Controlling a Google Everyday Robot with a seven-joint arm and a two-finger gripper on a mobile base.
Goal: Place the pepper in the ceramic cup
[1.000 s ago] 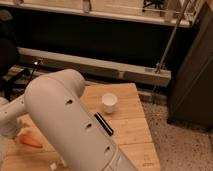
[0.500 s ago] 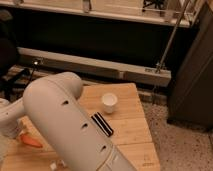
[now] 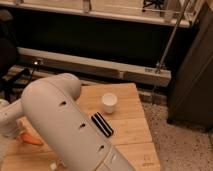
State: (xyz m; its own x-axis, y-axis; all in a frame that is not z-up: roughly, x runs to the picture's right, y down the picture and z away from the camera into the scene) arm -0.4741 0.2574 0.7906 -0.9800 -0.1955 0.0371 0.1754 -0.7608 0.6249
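The robot's bulky white arm point(image 3: 70, 131) fills the foreground over a wooden table point(image 3: 131, 140). Its gripper point(image 3: 10, 128) sits low at the picture's left edge, and whether it is apart or closed cannot be told. The orange pepper point(image 3: 31, 139) lies on the table, at the gripper. A flat black object point(image 3: 102, 124) lies farther off, and the white ceramic cup point(image 3: 109, 101) stands upright beyond it, well apart from the gripper.
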